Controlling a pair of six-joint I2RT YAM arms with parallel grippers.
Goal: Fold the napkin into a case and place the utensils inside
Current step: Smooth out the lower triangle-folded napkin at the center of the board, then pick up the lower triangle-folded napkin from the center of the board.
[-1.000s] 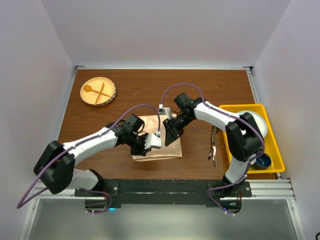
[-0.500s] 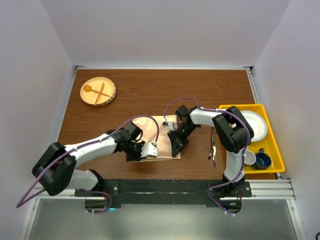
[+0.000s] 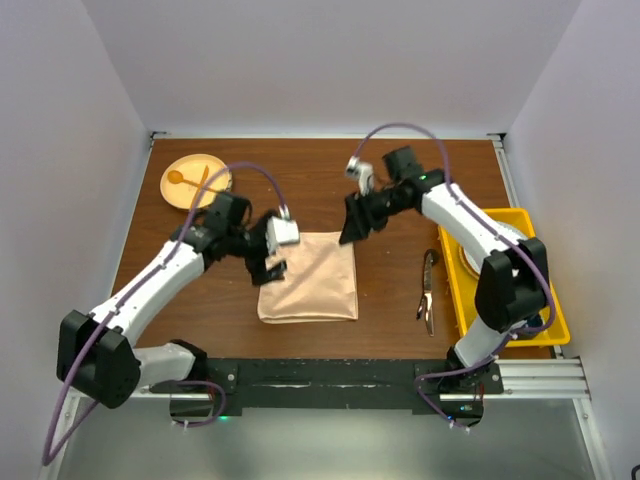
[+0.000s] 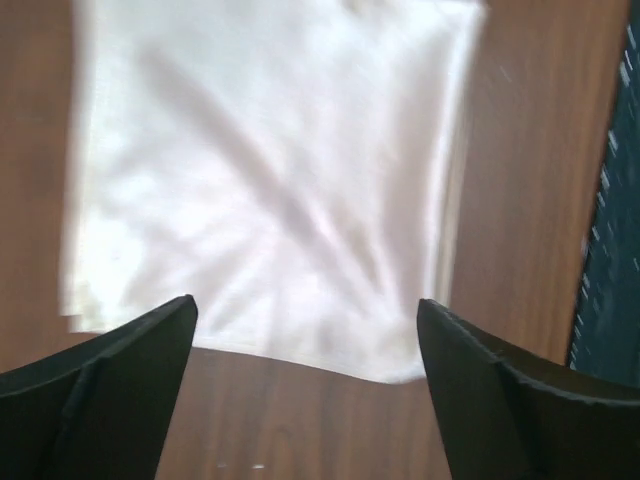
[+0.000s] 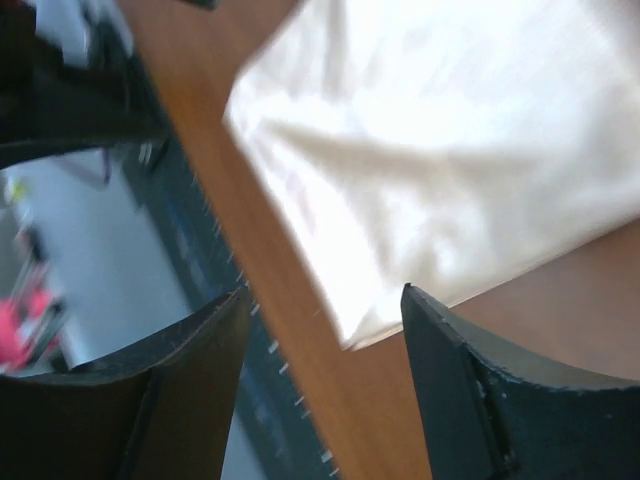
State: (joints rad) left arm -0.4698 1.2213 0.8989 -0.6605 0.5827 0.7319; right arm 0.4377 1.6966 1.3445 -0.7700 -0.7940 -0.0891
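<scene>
top view: napkin (image 3: pixel 308 290) lies flat as a folded rectangle at mid-table (image 3: pixel 400 180), near the front edge. we judge it a half-made case, not narrow enough yet. left claw (image 3: pixel 272 270) hovers over its far left corner and right claw (image 3: pixel 349 236) over its far right corner, both above the cloth and neither gripping it. the two arms bracket the far edge, probably so each can take a corner for the next fold. utensils (image 3: pixel 428 292) lie on the wood right of the napkin, just beside the yellow bin (image 3: pixel 455 285) and apart from the cloth, waiting until a pocket exists. the wooden plate (image 3: pixel 170 197) sits far left, out of the way. left wrist view: napkin (image 4: pixel 270 180) takes up the middle of the frame, bright and smooth with soft creases. left claw (image 4: pixel 305 305) is released, jaws wide, with nothing between them. right wrist view: a napkin (image 5: pixel 440 150) corner shows on the wood, layers stacked at the edge. right claw (image 5: pixel 322 292) is released too, jaws apart and empty. next we think another fold, and satin slides, so the layers could shift.
</scene>
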